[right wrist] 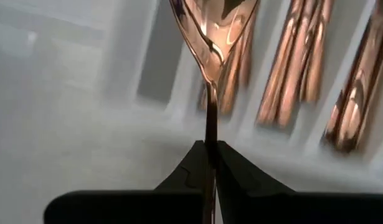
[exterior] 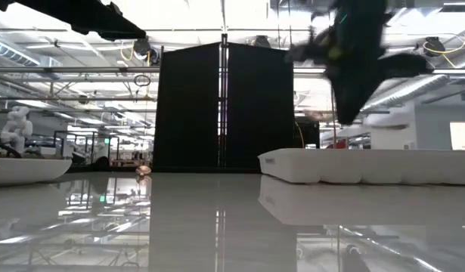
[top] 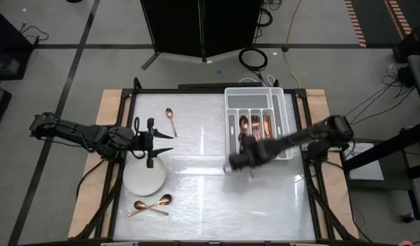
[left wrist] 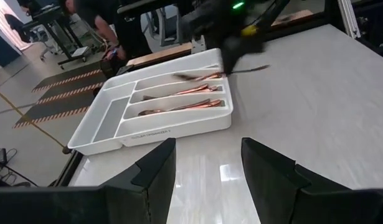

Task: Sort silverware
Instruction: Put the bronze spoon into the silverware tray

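Observation:
The silverware is copper-coloured. Several pieces lie in the white compartmented tray (top: 285, 109) at the far right, seen also in the left wrist view as the tray (left wrist: 116, 118). One spoon (top: 171, 121) lies on the table beyond the round white plate (top: 143, 181). Two spoons (top: 149, 205) lie near the front edge. My right gripper (top: 231, 166) is shut on another spoon (right wrist: 210, 25) beside the tray's near end. My left gripper (top: 165, 141) hangs open over the plate's far rim with nothing in it. My right gripper pinches the spoon's handle (right wrist: 210, 134) between its two fingertips (right wrist: 231, 163). The fingers slant steeply down. The spoon's bowl (right wrist: 211, 22) stands out past the fingertips, toward the tray's compartments. The spoon is lifted clear of the table and the tray.
The table's middle and right front are bare glossy surface (top: 216, 205). A black metal frame (top: 312, 198) runs round the table. Beyond the far edge stand a dark cabinet (exterior: 224, 106) and cables on the floor.

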